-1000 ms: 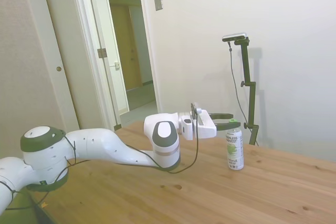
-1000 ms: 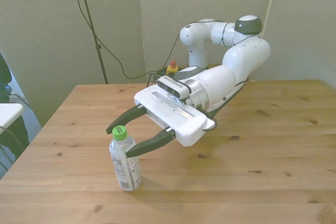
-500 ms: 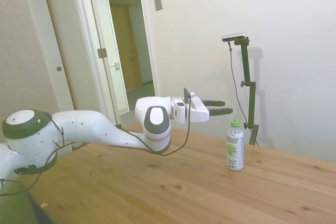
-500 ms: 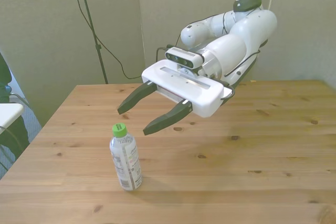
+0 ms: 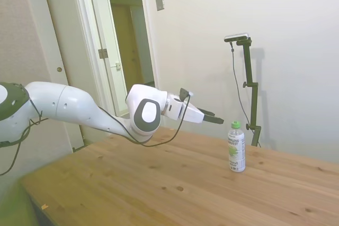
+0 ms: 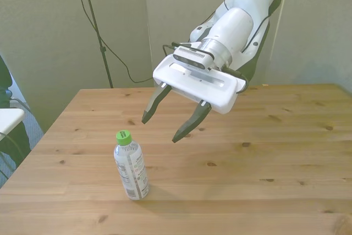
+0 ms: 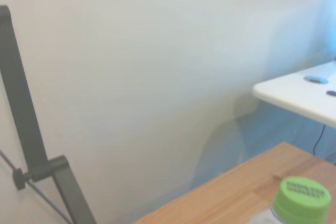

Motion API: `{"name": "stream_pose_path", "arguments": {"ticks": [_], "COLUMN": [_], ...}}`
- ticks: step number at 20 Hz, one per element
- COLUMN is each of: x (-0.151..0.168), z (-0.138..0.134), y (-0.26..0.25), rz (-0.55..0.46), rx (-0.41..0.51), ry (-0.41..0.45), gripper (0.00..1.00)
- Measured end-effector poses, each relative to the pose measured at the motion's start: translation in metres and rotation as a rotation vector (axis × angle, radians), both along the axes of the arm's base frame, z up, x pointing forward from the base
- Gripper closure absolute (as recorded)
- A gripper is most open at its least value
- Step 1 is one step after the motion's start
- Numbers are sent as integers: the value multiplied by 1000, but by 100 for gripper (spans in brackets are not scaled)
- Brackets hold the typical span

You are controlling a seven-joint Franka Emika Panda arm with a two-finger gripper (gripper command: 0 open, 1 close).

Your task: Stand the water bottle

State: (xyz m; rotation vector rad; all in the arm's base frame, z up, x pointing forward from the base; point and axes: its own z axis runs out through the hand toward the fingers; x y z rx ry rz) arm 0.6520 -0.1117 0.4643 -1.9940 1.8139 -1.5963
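The water bottle (image 5: 237, 150) stands upright on the wooden table (image 5: 175, 189), a clear bottle with a green cap and a white label; it also shows in the front view (image 6: 130, 167) near the table's front left. In the wrist view only its green cap (image 7: 305, 199) is seen. My gripper (image 6: 165, 126) hangs open and empty in the air, above and behind the bottle, apart from it; in the side view the gripper (image 5: 217, 119) is left of the cap and slightly higher.
A white surface (image 7: 299, 94) juts in beyond the table's edge, also seen at the front view's left (image 6: 8, 118). An open doorway (image 5: 130, 51) lies behind the arm in the side view.
The gripper has let go of the bottle's neck, risen and drawn back away from it. The bottle stays upright where it was.
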Motion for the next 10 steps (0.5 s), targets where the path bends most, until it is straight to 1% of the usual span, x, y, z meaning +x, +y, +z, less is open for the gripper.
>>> {"name": "stream_pose_path", "arguments": {"ticks": [5, 10], "x": [-14, -28], "z": [11, 16], "y": [6, 4], "rz": [73, 142], "rx": [89, 142], "ry": [124, 234], "gripper": [0, 0]}}
